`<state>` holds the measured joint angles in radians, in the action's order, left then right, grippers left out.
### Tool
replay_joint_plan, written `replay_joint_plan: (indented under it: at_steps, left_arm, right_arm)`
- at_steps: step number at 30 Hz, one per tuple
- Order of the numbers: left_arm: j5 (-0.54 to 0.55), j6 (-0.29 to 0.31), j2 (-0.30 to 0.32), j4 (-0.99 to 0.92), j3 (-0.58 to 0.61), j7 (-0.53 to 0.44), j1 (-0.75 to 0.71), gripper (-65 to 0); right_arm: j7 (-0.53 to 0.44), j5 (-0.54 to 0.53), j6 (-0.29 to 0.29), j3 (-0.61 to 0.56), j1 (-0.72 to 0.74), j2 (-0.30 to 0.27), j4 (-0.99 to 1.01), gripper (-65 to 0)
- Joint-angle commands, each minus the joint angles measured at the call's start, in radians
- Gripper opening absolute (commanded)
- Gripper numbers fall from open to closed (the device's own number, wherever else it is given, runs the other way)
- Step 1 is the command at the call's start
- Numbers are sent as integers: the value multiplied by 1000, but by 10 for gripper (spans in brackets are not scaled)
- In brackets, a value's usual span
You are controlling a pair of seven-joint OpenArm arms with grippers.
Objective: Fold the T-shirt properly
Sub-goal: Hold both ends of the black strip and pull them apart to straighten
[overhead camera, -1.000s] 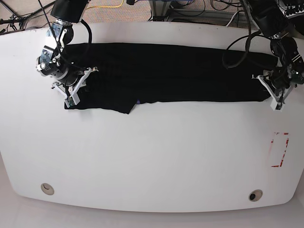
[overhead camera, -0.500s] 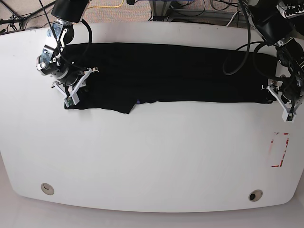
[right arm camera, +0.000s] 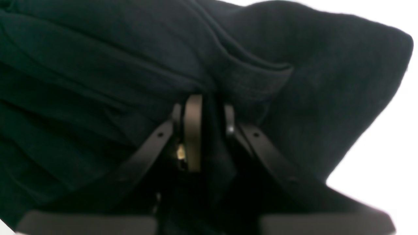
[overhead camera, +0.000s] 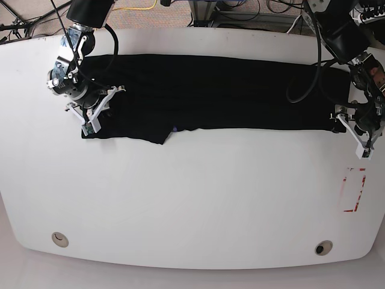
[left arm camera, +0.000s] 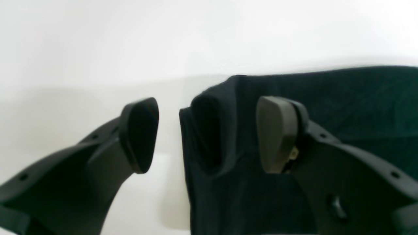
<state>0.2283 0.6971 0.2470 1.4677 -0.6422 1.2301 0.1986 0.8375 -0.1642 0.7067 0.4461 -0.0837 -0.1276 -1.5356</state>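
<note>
T-shirt: folded to a long band, far half of table.

The black T-shirt (overhead camera: 222, 90) lies flat as 1 long horizontal strip near the table's (overhead camera: 192, 198) far edge, spanning almost from the left edge to the right edge. Its near hem runs straight except for a small flap dropping lower at the left-centre, where a tiny blue-purple speck shows. Soft knit, stacked layers, a stitched hem visible in the right wrist view. Print is hidden.
</note>
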Motion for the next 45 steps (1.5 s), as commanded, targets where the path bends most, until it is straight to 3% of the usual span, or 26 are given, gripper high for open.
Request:
replay_joint_plan:
  at_steps: [1,17,19,26,29,45]
  left_arm:
    - [9,1,18,-20,0,-17,22,-211]
    - [9,1,18,-97,40,-92,35,-225]
    - [9,1,18,-95,43,-92,34,-268]
    - [7,1,18,-103,49,-92,37,-590]
    - [7,1,18,-100,77,-88,34,-639]
    - [12,1,42,14,84,-28,5,-650]
  right_arm:
    - [73,45,-9,-2,-9,-1,7,-563]
    - [73,45,-9,1,-4,-1,7,-563]
    - [73,45,-9,1,-6,-1,7,-563]
    - [73,45,-9,1,-4,-1,7,-563]
    - [73,45,-9,1,-8,-1,5,-563]
    - [73,45,-9,3,-1,-1,7,-563]
